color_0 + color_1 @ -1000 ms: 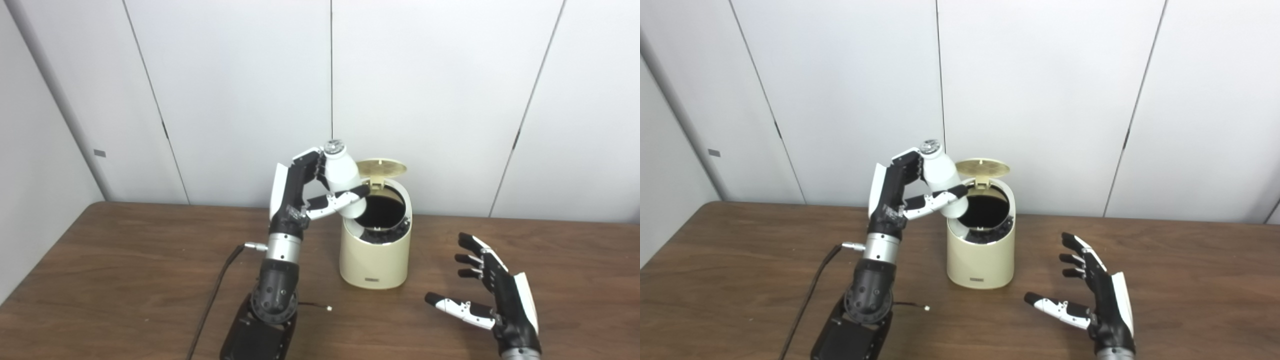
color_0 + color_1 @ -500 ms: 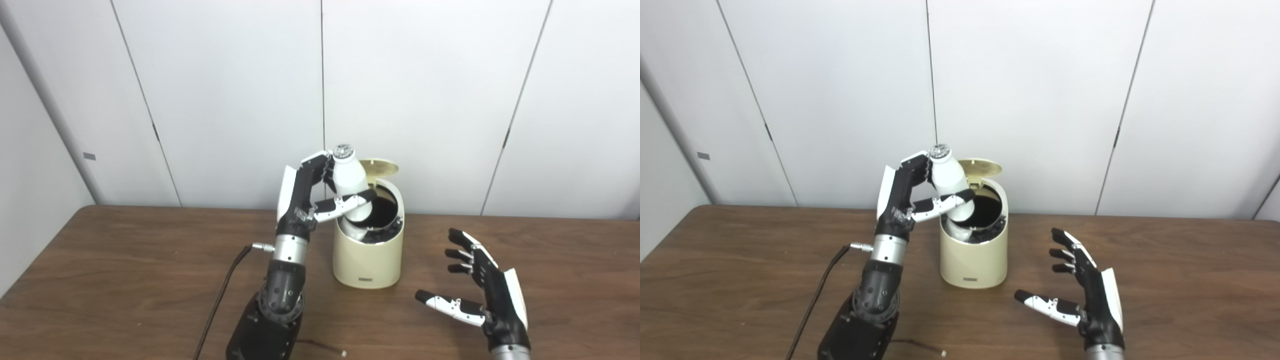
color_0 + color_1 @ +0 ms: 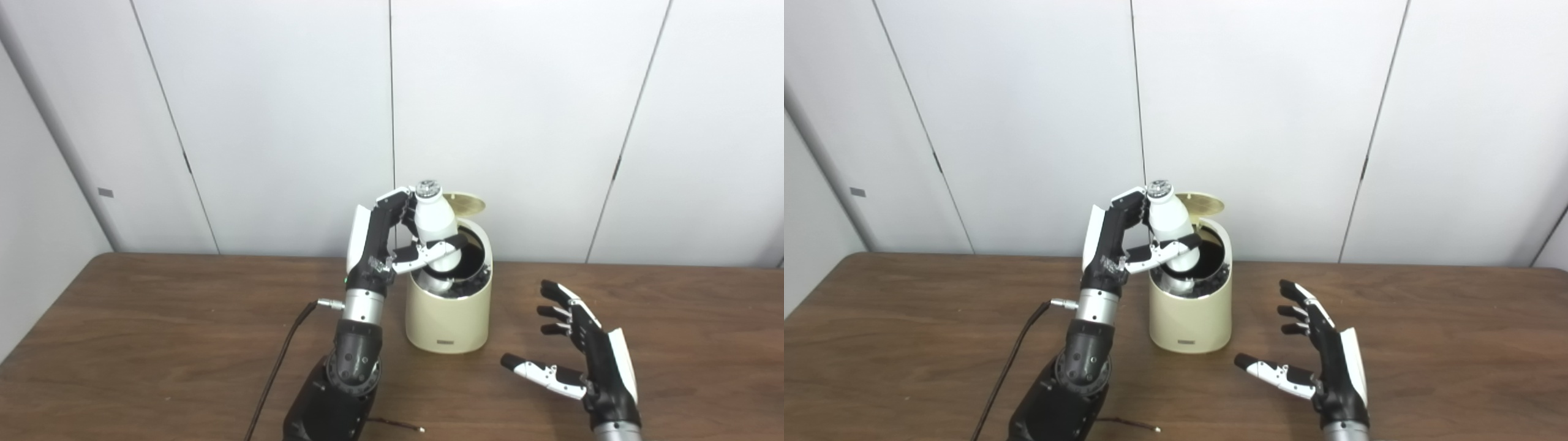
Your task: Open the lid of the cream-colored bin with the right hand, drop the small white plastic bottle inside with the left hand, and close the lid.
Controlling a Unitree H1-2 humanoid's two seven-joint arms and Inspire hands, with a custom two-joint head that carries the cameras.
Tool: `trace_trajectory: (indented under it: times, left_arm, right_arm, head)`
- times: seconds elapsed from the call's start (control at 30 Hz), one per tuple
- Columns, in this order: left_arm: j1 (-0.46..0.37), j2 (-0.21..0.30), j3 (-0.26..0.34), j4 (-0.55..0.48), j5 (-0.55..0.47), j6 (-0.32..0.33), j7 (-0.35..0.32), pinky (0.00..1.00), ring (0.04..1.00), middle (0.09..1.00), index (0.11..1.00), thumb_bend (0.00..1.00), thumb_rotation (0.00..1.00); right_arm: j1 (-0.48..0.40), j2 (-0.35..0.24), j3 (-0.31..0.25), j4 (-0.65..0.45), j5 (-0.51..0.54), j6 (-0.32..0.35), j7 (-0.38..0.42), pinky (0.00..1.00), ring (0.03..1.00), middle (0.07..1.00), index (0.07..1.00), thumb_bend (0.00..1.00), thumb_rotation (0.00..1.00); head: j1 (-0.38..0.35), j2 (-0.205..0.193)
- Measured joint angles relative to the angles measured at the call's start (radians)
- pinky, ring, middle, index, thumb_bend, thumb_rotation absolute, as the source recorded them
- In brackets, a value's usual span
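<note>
Brown wood-grain table [image 3: 122,343] across the whole near field, ending against a far wall of pale panels [image 3: 275,110] split by thin dark seams. At far left, a grey angled wall strip [image 3: 37,141] with a small dark tag.

On the table left of centre: a black cable [image 3: 278,367] running from the near edge up to a silver plug at the left wrist. Near the bottom edge, a thin loose wire [image 3: 398,424] with a pale tip.

Left hand [image 3: 392,239] raised over the bin's left rim, fingers and thumb wrapped around the small white plastic bottle [image 3: 435,229]. Bottle held upright, leaning slightly, silvery cap at the top, lower end just inside the dark opening.

Cream-colored bin [image 3: 450,312] standing at centre, toward the far side, its lid [image 3: 464,203] flipped up behind the opening.

Right hand [image 3: 582,361] low over the table, near and right of the bin, well apart from it, palm turned left, fingers spread, thumb stretched toward the left, holding nothing.

Against a second ago: bottle carried from above the left rim to over the opening and lowered, base now dipping inside. Lid up as before. Right hand spread just the same. Whole view shifted a little, so camera moved too.
</note>
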Motion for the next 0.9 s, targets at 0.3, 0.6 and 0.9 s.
trace_trajectory:
  times: [0.3, 0.6, 0.9]
  left_arm:
    - [-0.011, 0.015, -0.068, 0.05, -0.015, -0.001, 0.09, 0.34, 0.41, 0.482, 0.51, 0.5, 0.0]
    - [-0.023, 0.027, -0.107, 0.078, -0.028, -0.011, 0.132, 0.34, 0.407, 0.479, 0.512, 0.5, 0.0]
    - [-0.025, 0.028, -0.104, 0.101, -0.036, -0.039, 0.122, 0.39, 0.422, 0.518, 0.522, 0.5, 0.0]
  right_arm:
    - [0.003, 0.008, 0.0, -0.007, -0.001, 0.0, 0.0, 0.63, 0.749, 0.828, 0.814, 0.77, 0.21]
    - [0.003, 0.012, -0.001, -0.012, 0.005, 0.0, 0.0, 0.63, 0.744, 0.828, 0.811, 0.76, 0.2]
    - [0.003, 0.016, -0.002, -0.017, 0.017, 0.0, 0.0, 0.62, 0.734, 0.828, 0.809, 0.77, 0.2]
  head:
    - [-0.003, 0.003]
    - [-0.005, 0.006]
    - [-0.005, 0.008]
